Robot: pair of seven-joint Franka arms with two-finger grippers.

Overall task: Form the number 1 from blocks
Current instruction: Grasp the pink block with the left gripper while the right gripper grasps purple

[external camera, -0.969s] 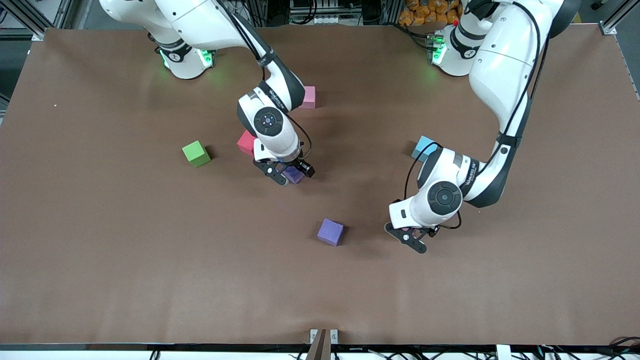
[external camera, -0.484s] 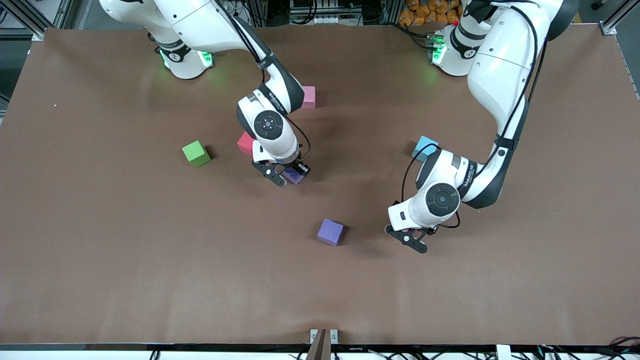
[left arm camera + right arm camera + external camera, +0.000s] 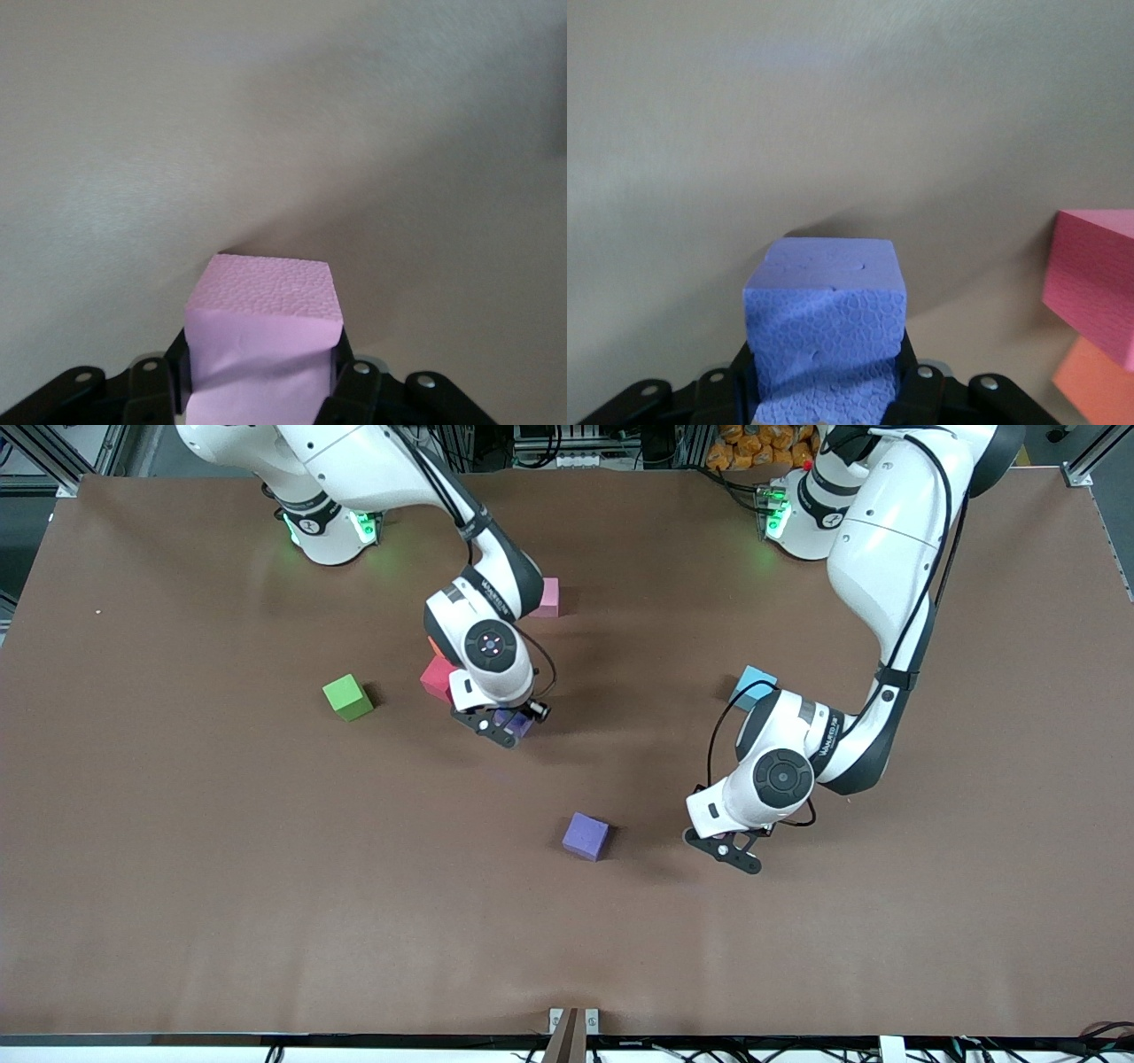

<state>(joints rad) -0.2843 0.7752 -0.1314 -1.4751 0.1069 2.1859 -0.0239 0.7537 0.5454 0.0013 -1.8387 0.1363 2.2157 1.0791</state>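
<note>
Currently, both grippers are clamped on blocks. The right gripper point(image 3: 501, 729) holds a purple block point(image 3: 826, 314) between its fingers point(image 3: 920, 390); in the front view this held block point(image 3: 514, 722) shows only partly under the wrist. It sits low over the brown table point(image 3: 177, 868), just beside the red block point(image 3: 438, 677). In the right wrist view the red block point(image 3: 1094, 279) appears near the held cube, with an orange block point(image 3: 1094, 381) touching it at its lower edge. In the front view only a sliver of orange point(image 3: 432, 646) shows at the edge of the right arm, above the red block.

The left gripper point(image 3: 733, 850) grips a pink block point(image 3: 264, 341), which fills the gap between its fingers point(image 3: 354, 390). In the front view this cube is hidden under the wrist. The gripper is low over bare table toward the left arm's end; whether the pink cube touches the surface cannot be told.

Loose blocks on the table:
- A second purple block point(image 3: 586, 836) lies near the left gripper, nearer the front camera than the right gripper's cube.
- A light blue block point(image 3: 753, 685) lies beside the left arm's forearm, farther from the camera than the left gripper.
- A green block point(image 3: 347, 697) stands apart, toward the right arm's end of the table, roughly level with the red block.
- A second pink block point(image 3: 547, 597) lies farther from the camera, partly covered by the right arm.
</note>
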